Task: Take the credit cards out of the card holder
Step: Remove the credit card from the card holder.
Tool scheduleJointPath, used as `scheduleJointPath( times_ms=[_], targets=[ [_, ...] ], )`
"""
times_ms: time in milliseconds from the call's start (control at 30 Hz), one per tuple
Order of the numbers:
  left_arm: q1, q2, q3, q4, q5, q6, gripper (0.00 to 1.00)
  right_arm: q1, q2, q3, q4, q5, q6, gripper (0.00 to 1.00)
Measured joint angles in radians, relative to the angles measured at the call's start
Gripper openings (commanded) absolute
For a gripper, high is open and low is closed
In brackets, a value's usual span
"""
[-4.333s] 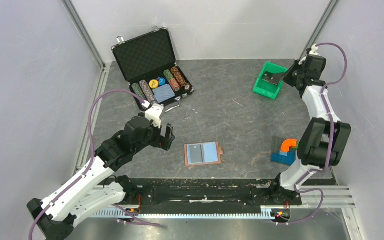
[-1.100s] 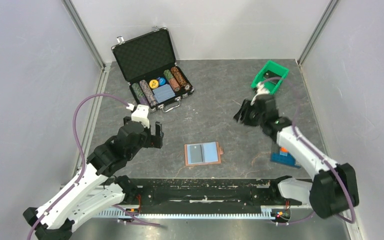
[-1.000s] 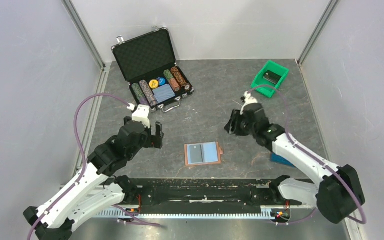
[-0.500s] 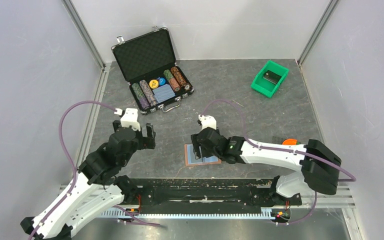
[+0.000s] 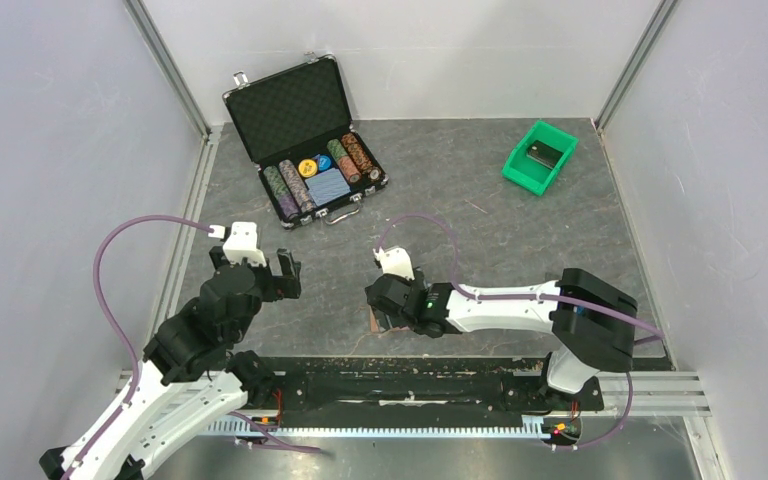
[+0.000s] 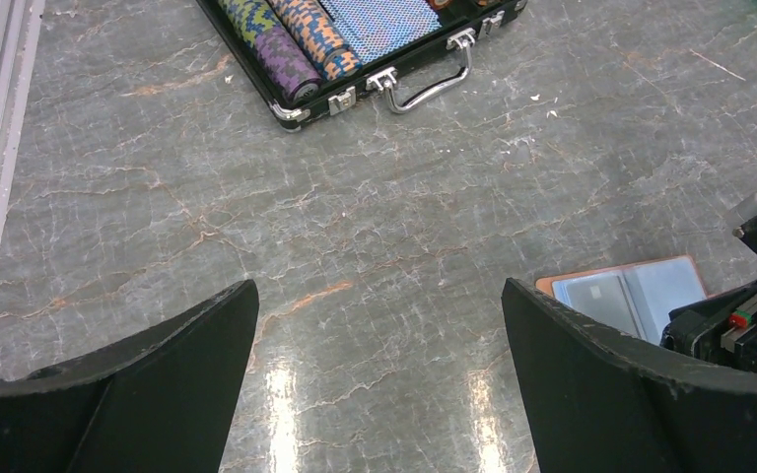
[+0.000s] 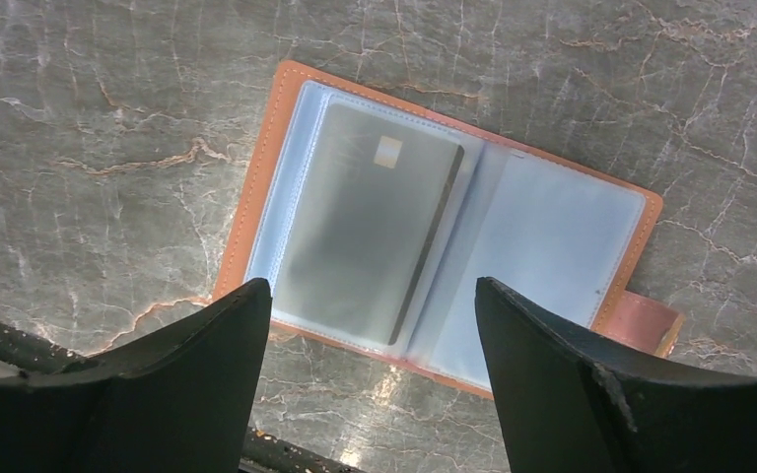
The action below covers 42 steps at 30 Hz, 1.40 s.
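Note:
The card holder (image 7: 552, 246) lies open on the table, a brown bifold with pale blue lining. One dark grey credit card (image 7: 370, 232) sits in its left sleeve; the right sleeve looks bare. My right gripper (image 7: 372, 286) hovers just above the holder's near edge, open, with nothing between its fingers. From above, that gripper (image 5: 392, 312) covers most of the holder, and only a brown corner (image 5: 374, 325) shows. My left gripper (image 6: 377, 286) is open and empty over bare table, left of the card holder (image 6: 631, 291); from above the left gripper (image 5: 260, 272) is well apart from it.
An open black case (image 5: 305, 135) with poker chips stands at the back left, its handle (image 6: 424, 89) facing me. A green bin (image 5: 540, 158) at the back right holds a dark flat item (image 5: 543, 153). The black front rail (image 7: 20, 350) runs close below the holder.
My right arm swung from near the green bin down and left to above the card holder, and its jaws widened. My left arm drew back toward the near left, still open.

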Motion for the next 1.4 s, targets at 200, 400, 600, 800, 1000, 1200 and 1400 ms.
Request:
scheduleJointPath(
  times_ms=[200, 400, 600, 800, 1000, 1200, 1400],
  targets=[
    [0.000, 0.001, -0.002, 0.000, 0.000, 0.000, 1.00, -0.001, 0.018, 0.000, 0.025, -0.001, 0.002, 0.78],
    [0.000, 0.005, -0.002, 0.000, 0.000, 0.000, 1.00, -0.001, 0.058, 0.000, 0.047, -0.014, 0.003, 0.76],
    [0.000, 0.005, -0.002, 0.000, 0.001, 0.000, 1.00, -0.001, 0.079, 0.000, 0.055, -0.013, 0.002, 0.65],
    [0.000, 0.005, -0.008, 0.001, 0.022, 0.000, 1.00, -0.001, 0.071, -0.024, 0.093, -0.008, 0.011, 0.51],
    [0.000, 0.044, -0.009, 0.008, 0.169, -0.061, 0.98, -0.004, 0.042, -0.070, 0.138, -0.009, 0.028, 0.45],
    [0.000, 0.148, -0.042, 0.058, 0.325, -0.158, 0.92, -0.015, -0.018, -0.148, 0.199, -0.045, 0.044, 0.38],
    [0.000, 0.256, -0.123, 0.126, 0.458, -0.224, 0.73, -0.075, -0.132, -0.329, 0.391, -0.153, 0.063, 0.31]
  ],
)
